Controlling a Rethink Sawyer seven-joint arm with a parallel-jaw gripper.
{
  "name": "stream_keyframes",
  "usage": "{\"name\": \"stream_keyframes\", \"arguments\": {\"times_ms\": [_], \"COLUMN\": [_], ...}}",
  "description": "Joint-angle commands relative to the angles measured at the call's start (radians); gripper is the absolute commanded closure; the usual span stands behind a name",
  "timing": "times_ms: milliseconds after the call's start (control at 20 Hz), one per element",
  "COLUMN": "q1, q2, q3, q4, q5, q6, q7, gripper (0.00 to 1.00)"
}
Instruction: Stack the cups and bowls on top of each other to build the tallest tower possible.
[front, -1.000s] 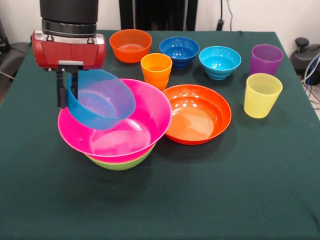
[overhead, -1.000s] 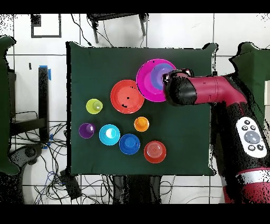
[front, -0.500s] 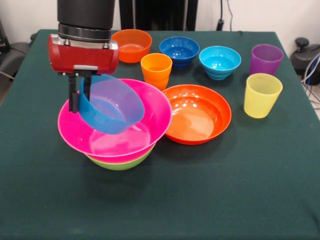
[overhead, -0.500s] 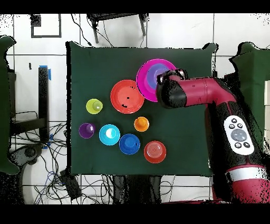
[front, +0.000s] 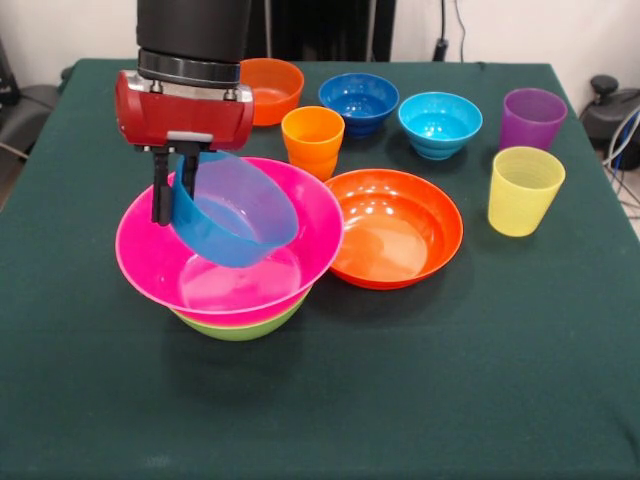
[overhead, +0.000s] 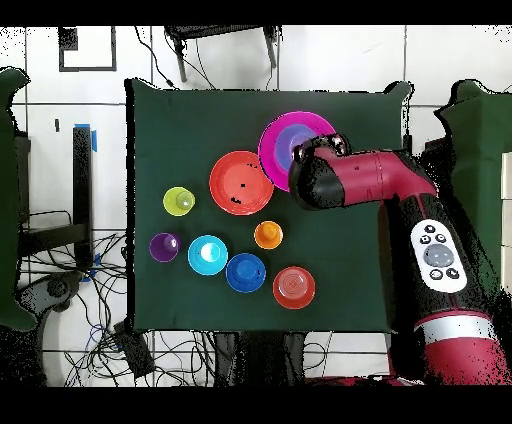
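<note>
Gripper (front: 173, 190): two dark fingers pinch the rim of the small blue bowl (front: 235, 210), one inside the wall and one outside; the grip is closed on it.
Small blue bowl: hangs tilted, mouth turned up and toward the camera, over the hollow of the pink bowl (front: 300, 255). Whether its lower edge touches the pink bowl, I cannot tell.
Tower: pink bowl nested in the lime green bowl (front: 240, 325), only the green underside showing below the pink rim. The pile stands on the green cloth of the table (front: 450, 380).
Big orange bowl (front: 395, 230): just beside the pink bowl on its right in the front view, rims nearly meeting, upright and shallow.
Orange cup (front: 312, 140): upright, behind the gap between the pink bowl and the big orange bowl.
Small orange bowl (front: 270, 85): behind the pink bowl, partly hidden by the arm's red wrist (front: 185, 108).
Dark blue bowl (front: 358, 100): behind the pink bowl and to its right, next past the small orange bowl.
Cyan bowl (front: 440, 122): farther right of the pink bowl, beside the dark blue bowl.
Purple cup (front: 532, 117): upright, well apart from the pink bowl, far right.
Yellow cup (front: 525, 190): upright, just in front of the purple cup.
Overhead: the arm (overhead: 360, 182) covers part of the pink bowl (overhead: 280, 140).
Writing: no brand, label or lettering readable on any item.
</note>
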Motion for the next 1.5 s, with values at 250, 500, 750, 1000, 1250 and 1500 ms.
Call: {"name": "stream_keyframes", "arguments": {"times_ms": [250, 500, 750, 1000, 1250, 1500], "q1": [0.035, 0.022, 0.021, 0.022, 0.028, 0.038], "q2": [0.025, 0.029, 0.027, 0.032, 0.032, 0.031], "q3": [-0.054, -0.048, -0.046, -0.047, -0.050, -0.059], "q4": [0.046, 0.062, 0.061, 0.054, 0.049, 0.048], "q5": [0.001, 0.006, 0.017, 0.021, 0.022, 0.024], "q6": [-0.054, -0.107, -0.095, -0.093, -0.079, -0.061], "q7": [0.132, 0.135, 0.109, 0.092, 0.087, 0.085], "gripper": [1.00, 1.00, 1.00, 0.00, 0.00, 0.00]}}
